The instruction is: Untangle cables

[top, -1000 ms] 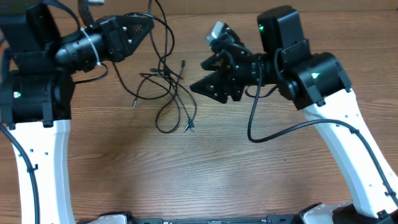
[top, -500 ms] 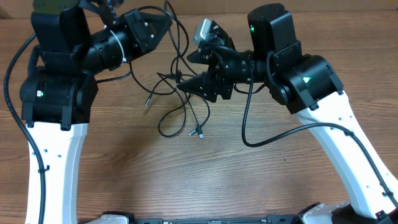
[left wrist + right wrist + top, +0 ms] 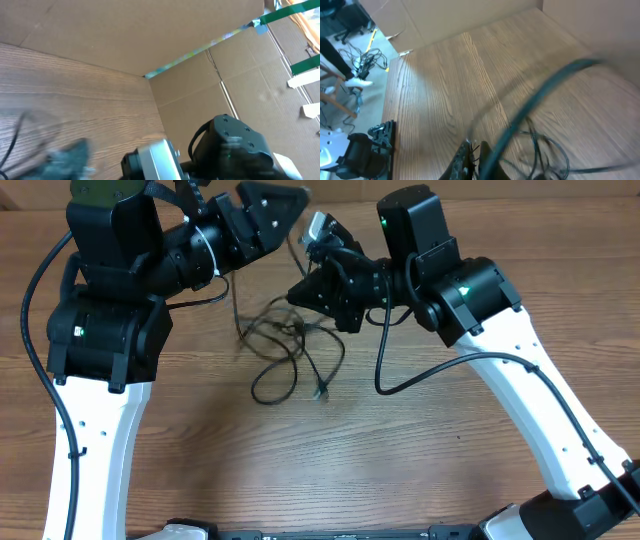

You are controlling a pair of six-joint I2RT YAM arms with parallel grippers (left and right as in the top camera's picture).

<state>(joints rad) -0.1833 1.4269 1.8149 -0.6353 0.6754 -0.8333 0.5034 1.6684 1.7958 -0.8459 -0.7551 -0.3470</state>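
Observation:
The cables (image 3: 290, 340) lie as a loose black tangle on the wooden table (image 3: 200, 470) between the two arms, with a silver-tipped plug (image 3: 320, 392) at the near end. My right gripper (image 3: 297, 292) reaches in from the right, over the tangle's top edge. In the right wrist view its fingers (image 3: 476, 148) are pressed together with thin cable strands pinched between them, and more loops (image 3: 547, 150) lie to the right. My left gripper (image 3: 285, 202) hangs above the tangle at the back, open and holding nothing. Only one blurred finger (image 3: 67, 155) shows in its own view.
A brown cardboard wall (image 3: 125, 30) closes off the back of the table. The right arm's own thick black cable (image 3: 385, 370) hangs in a loop just right of the tangle. The right arm's silver camera (image 3: 155, 160) sits close in front of the left wrist.
The left gripper has swung right and up and opened, and the strand it held is dropping onto the tangle. The right gripper has moved left and shut on the cables.

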